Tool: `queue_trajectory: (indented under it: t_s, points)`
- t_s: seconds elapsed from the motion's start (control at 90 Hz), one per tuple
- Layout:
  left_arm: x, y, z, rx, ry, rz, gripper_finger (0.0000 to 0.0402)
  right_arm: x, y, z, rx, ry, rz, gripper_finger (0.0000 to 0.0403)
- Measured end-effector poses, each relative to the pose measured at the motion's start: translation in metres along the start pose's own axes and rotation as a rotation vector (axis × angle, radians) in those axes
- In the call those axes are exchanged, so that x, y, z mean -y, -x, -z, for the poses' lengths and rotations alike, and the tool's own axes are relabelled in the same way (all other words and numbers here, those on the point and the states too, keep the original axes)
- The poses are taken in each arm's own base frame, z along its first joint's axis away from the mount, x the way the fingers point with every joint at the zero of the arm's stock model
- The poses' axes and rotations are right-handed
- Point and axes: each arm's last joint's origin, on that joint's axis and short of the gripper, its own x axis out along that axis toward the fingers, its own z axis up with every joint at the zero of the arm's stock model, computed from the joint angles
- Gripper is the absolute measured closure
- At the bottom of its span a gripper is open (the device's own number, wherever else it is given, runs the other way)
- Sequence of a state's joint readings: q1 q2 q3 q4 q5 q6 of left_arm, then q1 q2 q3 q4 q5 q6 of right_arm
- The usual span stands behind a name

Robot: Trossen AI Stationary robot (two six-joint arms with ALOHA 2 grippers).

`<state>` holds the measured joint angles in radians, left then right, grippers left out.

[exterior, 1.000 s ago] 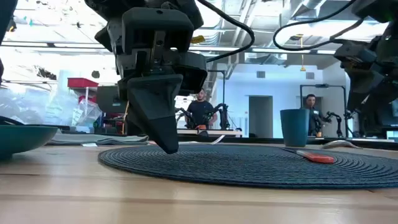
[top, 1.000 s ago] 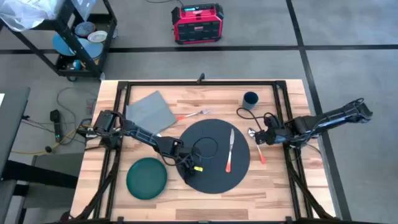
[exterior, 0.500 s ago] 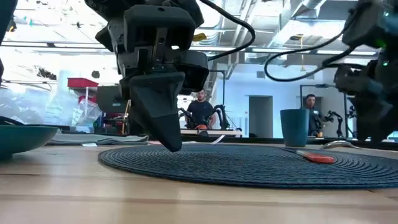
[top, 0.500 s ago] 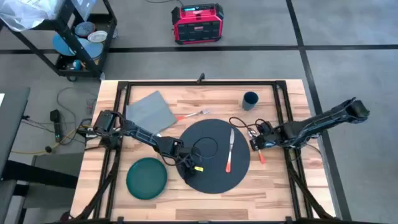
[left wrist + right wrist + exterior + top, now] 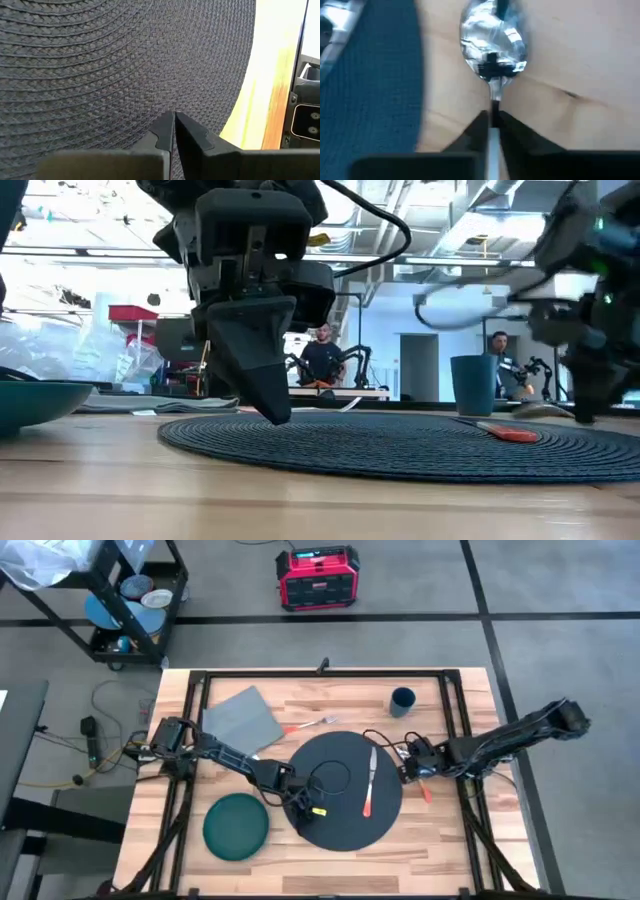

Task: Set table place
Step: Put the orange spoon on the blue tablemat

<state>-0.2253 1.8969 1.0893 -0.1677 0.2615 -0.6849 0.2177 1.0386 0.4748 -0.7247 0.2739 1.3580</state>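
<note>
My right gripper (image 5: 492,120) pinches the spoon (image 5: 492,47) by its neck, beside the place (image 5: 345,790). My left gripper (image 5: 175,117) rests closed on the place, holding nothing.

Bare table (image 5: 330,702) lies open behind the place (image 5: 345,790), flanked by napkin (image 5: 240,720) and cup (image 5: 403,700).

You're looking down at a grey concrete floor (image 5: 560,600) crossed by dark seam lines. At the top centre of the high view a red and black box (image 5: 317,578) sits on it. In the upper left corner stands a black wheeled cart (image 5: 120,600) with blue discs on its shelf and clear plastic on top. Cables (image 5: 95,745) trail on the floor at the left edge. The low view gives you a bright room with ceiling ducts (image 5: 440,210), a doorway (image 5: 418,366), and two people (image 5: 324,356) far back.
</note>
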Motion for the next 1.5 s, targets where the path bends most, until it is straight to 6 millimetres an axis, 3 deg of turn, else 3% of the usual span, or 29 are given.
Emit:
queue_trajectory:
  t_s: [0.189, 0.344, 0.6, 0.744, 0.911, 1.222, 1.5]
  points:
    - [0.0, 0.0, 0.0, -0.004, 0.001, 0.006, 0.0401, -0.006, 0.054, -0.011, 0.045, 0.007, -0.07, 0.0392]
    - [0.001, 0.0, 0.0, -0.011, 0.001, 0.016, 0.0401, 0.001, 0.084, -0.013, 0.138, -0.06, -0.119, 0.035]
    - [0.0, 0.0, 0.0, -0.011, -0.007, 0.015, 0.0402, 0.011, 0.094, -0.012, 0.171, -0.057, -0.122, 0.0268]
    - [0.0, 0.0, 0.0, -0.011, -0.008, 0.015, 0.0401, 0.011, 0.093, -0.012, 0.171, -0.068, -0.1, 0.0236]
    - [0.0, 0.0, 0.0, -0.011, -0.007, 0.015, 0.0402, 0.009, 0.086, -0.01, 0.168, -0.058, -0.08, 0.0228]
    - [0.0, 0.0, 0.0, -0.01, -0.008, 0.015, 0.0402, -0.006, 0.025, -0.003, 0.135, -0.06, -0.021, 0.0248]
    - [0.001, 0.0, 0.0, -0.013, -0.008, 0.018, 0.0401, -0.013, -0.008, -0.025, 0.089, -0.027, -0.02, 0.0245]
